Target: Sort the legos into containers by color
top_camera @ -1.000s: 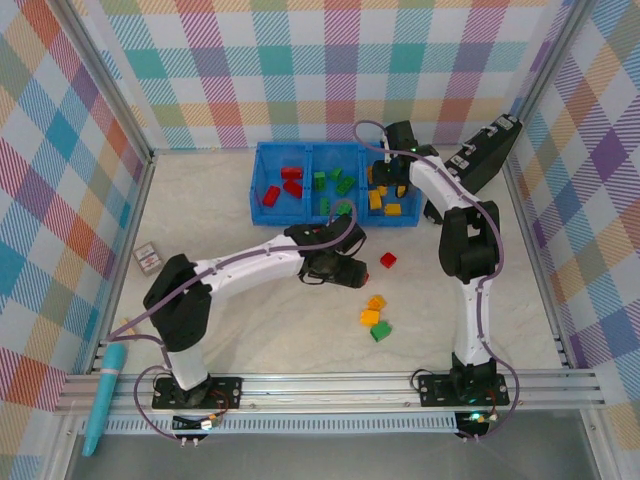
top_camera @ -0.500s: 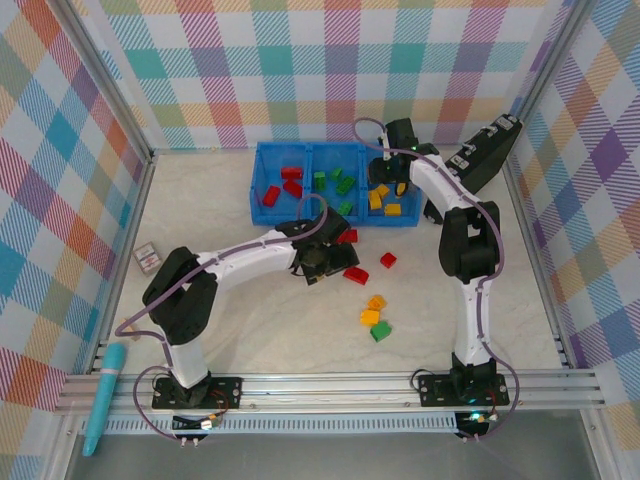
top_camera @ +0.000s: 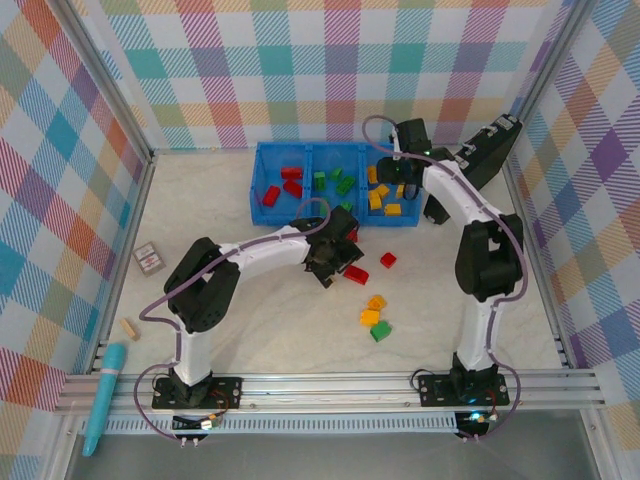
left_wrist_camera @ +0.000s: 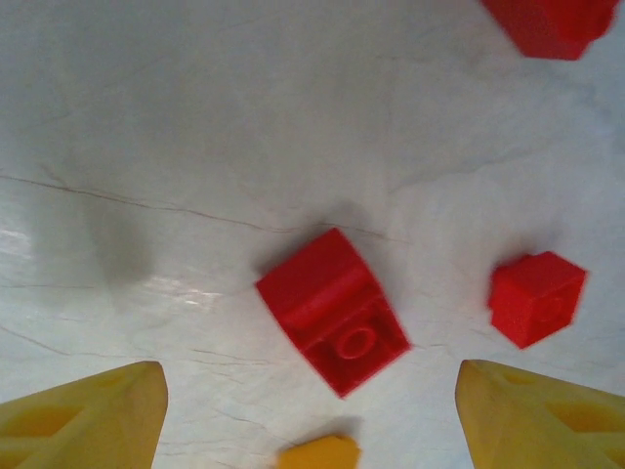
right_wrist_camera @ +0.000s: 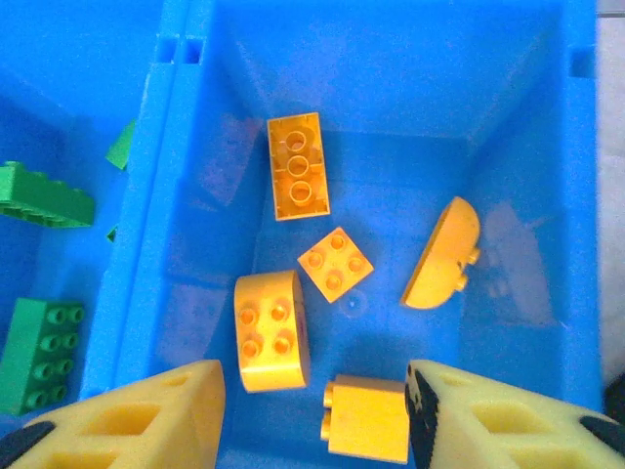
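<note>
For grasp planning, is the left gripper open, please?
Open: the left gripper has its yellow fingertips wide apart, the red sloped plastic brick untouched between them.

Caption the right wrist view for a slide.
Right gripper open above the tray's yellow compartment, five yellow-orange bricks inside, green bricks next door.

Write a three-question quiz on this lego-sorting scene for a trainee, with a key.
1. True or false: the left gripper is shut on the red brick beneath it.
2. Seen from the top camera, which compartment of the tray is the right gripper above? A: left. B: middle. C: right.
3. How many yellow-orange bricks lie in that compartment, as the right wrist camera sees it?
Key: 1 false, its jaws stand open and the brick lies on the table. 2 C. 3 five.
</note>
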Robot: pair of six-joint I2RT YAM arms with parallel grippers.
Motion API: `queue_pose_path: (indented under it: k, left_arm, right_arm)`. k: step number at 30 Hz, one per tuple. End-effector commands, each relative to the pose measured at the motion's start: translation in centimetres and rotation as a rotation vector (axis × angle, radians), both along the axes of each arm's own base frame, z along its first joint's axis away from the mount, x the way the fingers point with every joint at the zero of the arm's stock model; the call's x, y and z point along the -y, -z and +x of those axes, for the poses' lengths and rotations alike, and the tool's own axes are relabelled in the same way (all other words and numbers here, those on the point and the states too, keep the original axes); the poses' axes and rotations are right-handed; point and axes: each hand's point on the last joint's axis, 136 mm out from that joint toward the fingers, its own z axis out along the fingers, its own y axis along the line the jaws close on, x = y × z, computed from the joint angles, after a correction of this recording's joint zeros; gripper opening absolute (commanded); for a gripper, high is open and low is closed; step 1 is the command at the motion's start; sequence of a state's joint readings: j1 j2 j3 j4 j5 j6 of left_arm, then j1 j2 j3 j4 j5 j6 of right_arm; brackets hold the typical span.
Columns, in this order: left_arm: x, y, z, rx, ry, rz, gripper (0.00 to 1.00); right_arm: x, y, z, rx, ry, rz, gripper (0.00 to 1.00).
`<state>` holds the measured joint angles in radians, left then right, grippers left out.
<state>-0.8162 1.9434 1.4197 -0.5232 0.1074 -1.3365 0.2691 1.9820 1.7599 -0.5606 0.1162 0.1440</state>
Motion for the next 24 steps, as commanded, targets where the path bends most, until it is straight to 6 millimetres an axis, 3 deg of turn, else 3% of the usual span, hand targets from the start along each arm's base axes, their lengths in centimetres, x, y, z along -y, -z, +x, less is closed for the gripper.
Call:
queue_pose_path:
  k: [1, 10, 19, 24]
  left_arm:
    - [0.2, 0.8, 0.0, -0.028, -0.068, 0.02, 0.78]
    - [1.5, 2.2, 0.4, -0.013, -0.121, 0.021, 0.76]
    - [2.5, 4.0, 0.5, -0.039, -0.129, 0.026, 0.69]
    - [2.6, 5.2, -0.2, -0.075, -0.118, 0.034, 0.57]
  right_arm:
    - [0.4, -2.2, -0.7, 0.06, 0.024, 0.036, 0.52]
    - [0.6, -2.9, -5.4, 0.054, 0.027, 0.121, 0.53]
    - [0.8, -0.4, -14.3, -0.043, 0.041, 0.265, 0.53]
    - [0.4, 1.5, -20.6, -0.118, 0.021, 0.304, 0.53]
